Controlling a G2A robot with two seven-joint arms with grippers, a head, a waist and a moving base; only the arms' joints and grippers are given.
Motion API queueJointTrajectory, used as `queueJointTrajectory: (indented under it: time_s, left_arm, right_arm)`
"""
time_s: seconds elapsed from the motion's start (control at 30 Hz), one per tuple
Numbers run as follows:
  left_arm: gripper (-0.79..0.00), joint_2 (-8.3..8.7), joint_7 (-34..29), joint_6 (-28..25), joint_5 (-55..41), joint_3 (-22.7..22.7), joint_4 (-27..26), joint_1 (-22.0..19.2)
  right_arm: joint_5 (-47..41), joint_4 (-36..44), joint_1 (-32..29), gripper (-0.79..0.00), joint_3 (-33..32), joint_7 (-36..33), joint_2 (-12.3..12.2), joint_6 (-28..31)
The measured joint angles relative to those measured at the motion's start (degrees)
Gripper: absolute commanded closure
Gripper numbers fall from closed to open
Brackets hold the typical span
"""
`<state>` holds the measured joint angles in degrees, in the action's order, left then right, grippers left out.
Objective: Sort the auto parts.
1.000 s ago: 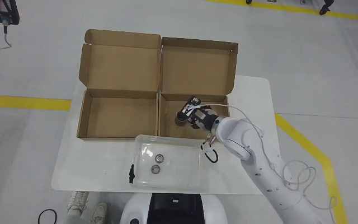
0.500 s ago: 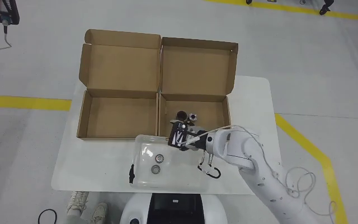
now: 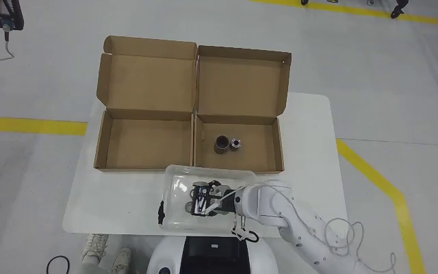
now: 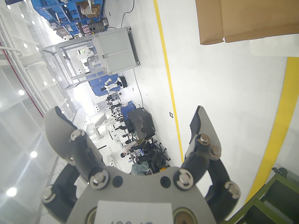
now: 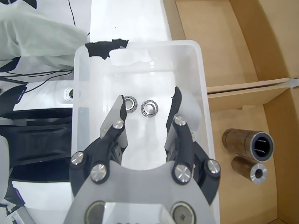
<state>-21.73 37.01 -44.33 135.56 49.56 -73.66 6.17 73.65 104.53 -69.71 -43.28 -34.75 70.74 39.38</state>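
Top view: the right gripper (image 3: pixel 205 203) hangs over the clear bin (image 3: pixel 171 179) at the bench's (image 3: pixel 308 137) near edge. Two metal cylinders (image 3: pixel 228 143) lie in the cardboard box (image 3: pixel 274 147) just behind the bin.

Left wrist view: the left gripper (image 4: pixel 127 117) has its fingers spread, with nothing between them.

Right wrist view: the right arm's fingers (image 5: pixel 118 110) are spread above two bearing rings (image 5: pixel 149 109) on the bin floor. One lies between the tips. The second ring (image 5: pixel 129 104) lies partly behind one finger; contact cannot be judged.

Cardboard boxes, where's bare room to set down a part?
The empty cardboard box is bare throughout. The other box is free beyond its two metal cylinders. The clear bin is mostly bare, with the right gripper over two bearings.
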Motion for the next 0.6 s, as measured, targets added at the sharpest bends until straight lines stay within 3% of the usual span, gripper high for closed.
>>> queueJointTrajectory:
  time_s: [0.6]
  left_arm:
    - [-0.785, 0.0, 0.0, 0.0, 0.0, 0.0, 0.0, 0.0]
  right_arm:
    - [6.9, -11.3, 5.7, -0.332, 8.7, -0.2, 2.9, -4.3]
